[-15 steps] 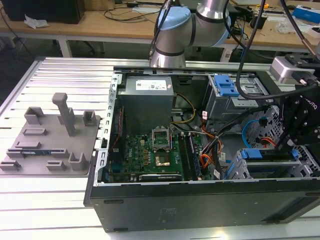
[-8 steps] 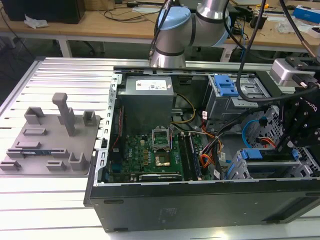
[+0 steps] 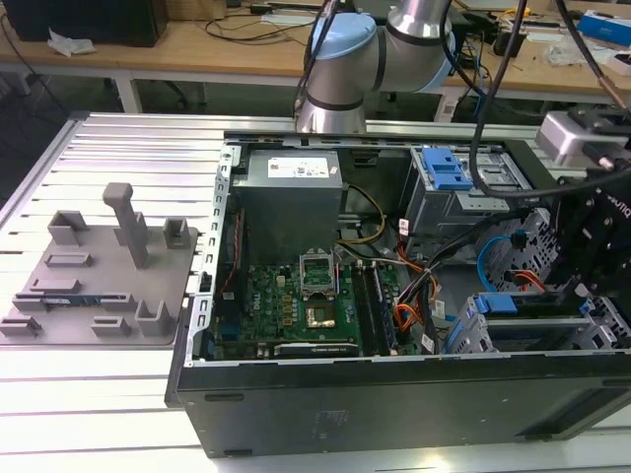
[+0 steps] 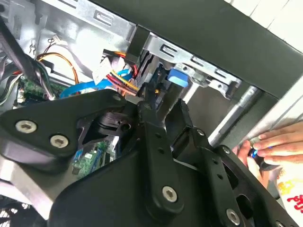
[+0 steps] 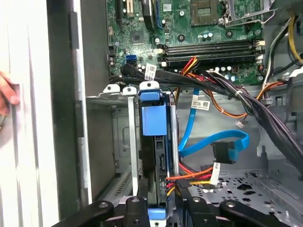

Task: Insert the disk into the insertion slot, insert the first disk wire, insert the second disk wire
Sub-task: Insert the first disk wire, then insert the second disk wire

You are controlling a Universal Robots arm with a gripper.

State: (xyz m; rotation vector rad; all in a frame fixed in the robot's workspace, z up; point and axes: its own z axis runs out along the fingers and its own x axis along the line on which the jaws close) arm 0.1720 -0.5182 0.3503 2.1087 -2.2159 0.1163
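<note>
The disk (image 5: 154, 127), edge-on in its blue carrier, sits inside the insertion slot (image 5: 122, 137), a grey perforated cage at the case's corner (image 3: 537, 330). My gripper (image 5: 161, 205) straddles the disk's near end. In the second wrist view its two black fingers (image 4: 150, 142) are around the disk's end, with the first disk wire (image 4: 124, 78), a red, orange and yellow bundle (image 5: 191, 177), loose beside it. The second disk wire (image 5: 208, 142), flat and light blue, loops loose beside the cage with its dark plug (image 5: 222, 153) hanging free.
A person's hands hold a small dark object beyond the case wall (image 5: 61, 118). A thick black cable bundle (image 5: 213, 87) crosses above the cage. The motherboard (image 3: 306, 296), power supply (image 3: 291, 197) and taller bay with a blue latch (image 3: 449, 177) fill the case. A grey fixture plate (image 3: 99, 266) lies outside.
</note>
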